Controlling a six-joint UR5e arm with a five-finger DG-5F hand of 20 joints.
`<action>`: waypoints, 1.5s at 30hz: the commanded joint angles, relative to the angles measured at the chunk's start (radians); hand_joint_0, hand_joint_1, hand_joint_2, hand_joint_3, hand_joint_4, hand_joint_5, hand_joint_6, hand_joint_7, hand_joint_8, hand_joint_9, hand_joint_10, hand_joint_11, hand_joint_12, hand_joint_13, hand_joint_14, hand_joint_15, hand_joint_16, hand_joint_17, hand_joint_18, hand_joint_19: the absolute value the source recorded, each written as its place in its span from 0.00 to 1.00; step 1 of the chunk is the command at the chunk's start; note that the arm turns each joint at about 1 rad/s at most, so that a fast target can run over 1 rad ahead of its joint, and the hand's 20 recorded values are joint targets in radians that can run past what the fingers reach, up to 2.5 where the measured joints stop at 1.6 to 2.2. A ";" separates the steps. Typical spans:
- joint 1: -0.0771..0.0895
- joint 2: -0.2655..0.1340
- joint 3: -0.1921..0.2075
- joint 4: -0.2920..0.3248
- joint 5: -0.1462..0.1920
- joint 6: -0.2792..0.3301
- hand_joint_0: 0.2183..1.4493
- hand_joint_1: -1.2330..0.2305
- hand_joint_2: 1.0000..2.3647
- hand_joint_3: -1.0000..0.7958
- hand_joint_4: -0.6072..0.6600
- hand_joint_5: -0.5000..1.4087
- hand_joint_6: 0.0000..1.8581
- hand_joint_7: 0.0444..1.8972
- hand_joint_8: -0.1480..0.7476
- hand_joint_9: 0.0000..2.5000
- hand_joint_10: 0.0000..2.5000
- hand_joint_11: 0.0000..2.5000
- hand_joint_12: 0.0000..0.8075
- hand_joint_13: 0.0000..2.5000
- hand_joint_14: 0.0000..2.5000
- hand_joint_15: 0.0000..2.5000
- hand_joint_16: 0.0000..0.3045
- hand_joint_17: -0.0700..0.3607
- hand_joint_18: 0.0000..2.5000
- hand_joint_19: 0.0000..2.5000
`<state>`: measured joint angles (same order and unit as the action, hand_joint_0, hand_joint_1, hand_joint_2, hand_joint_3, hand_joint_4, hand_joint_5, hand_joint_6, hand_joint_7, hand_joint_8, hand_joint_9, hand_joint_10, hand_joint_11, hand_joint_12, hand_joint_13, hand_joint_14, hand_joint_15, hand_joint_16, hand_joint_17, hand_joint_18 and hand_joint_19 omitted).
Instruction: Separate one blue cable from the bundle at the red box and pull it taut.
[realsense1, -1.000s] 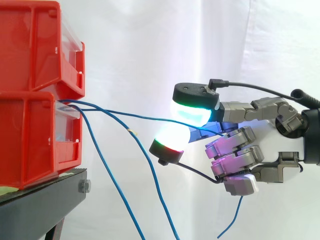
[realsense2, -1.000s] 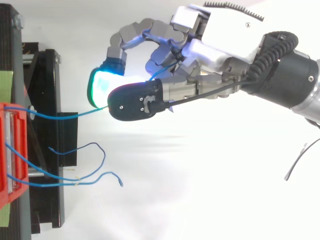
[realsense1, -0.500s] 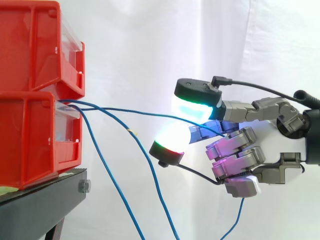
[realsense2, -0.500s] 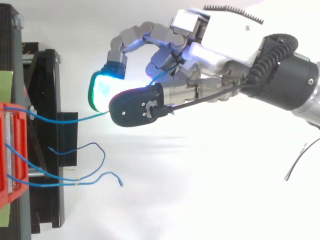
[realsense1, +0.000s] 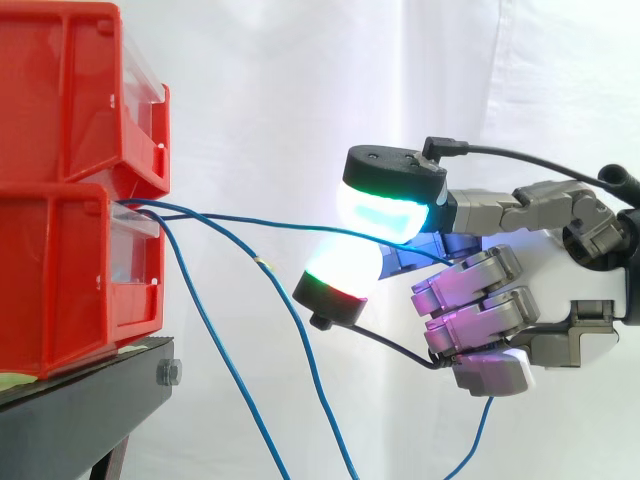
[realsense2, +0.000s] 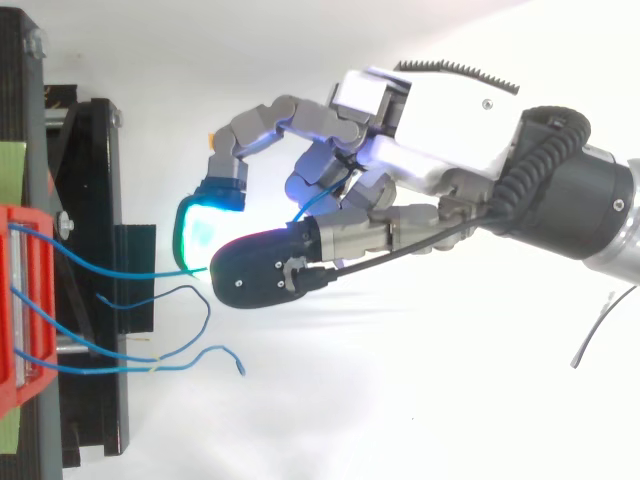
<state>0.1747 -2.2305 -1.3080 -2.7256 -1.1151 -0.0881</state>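
Nearest, loose thin blue cables (realsense1: 213, 340) are left hanging from the lower red plastic bin (realsense1: 70, 280) at the left. Behind them, a single thin blue cable (realsense1: 240, 221) is pinched between glowing pads (realsense1: 385, 215) of the grey robot hand (realsense2: 430, 110) at the right, the other fingers curled in, so that it can be drawn from the bin; its slight upward bow is judged slack not yet taken up.

Red bins (realsense1: 60, 270): no readable text or number.
Black stand (realsense1: 80, 400): none legible.
Hand (realsense2: 440, 120): no readable marking.
Blue cable (realsense1: 250, 221): no legible print.
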 joint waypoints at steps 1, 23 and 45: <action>0.003 0.000 0.003 0.000 0.000 0.001 0.32 0.34 0.02 0.45 0.54 0.15 0.46 0.54 0.75 0.51 1.00 1.00 0.59 0.67 1.00 0.59 0.48 0.42 0.86 0.29; 0.032 0.000 0.009 -0.005 0.003 0.014 0.34 0.37 0.00 0.33 0.53 0.16 0.45 0.60 0.70 0.50 1.00 1.00 0.56 0.64 1.00 0.59 0.44 0.39 0.84 0.35; 0.032 0.000 0.009 -0.016 0.003 0.014 0.33 0.34 0.01 0.39 0.55 0.17 0.45 0.63 0.68 0.51 1.00 1.00 0.55 0.64 1.00 0.61 0.44 0.40 0.85 0.38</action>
<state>0.2079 -2.2304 -1.2990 -2.7400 -1.1127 -0.0736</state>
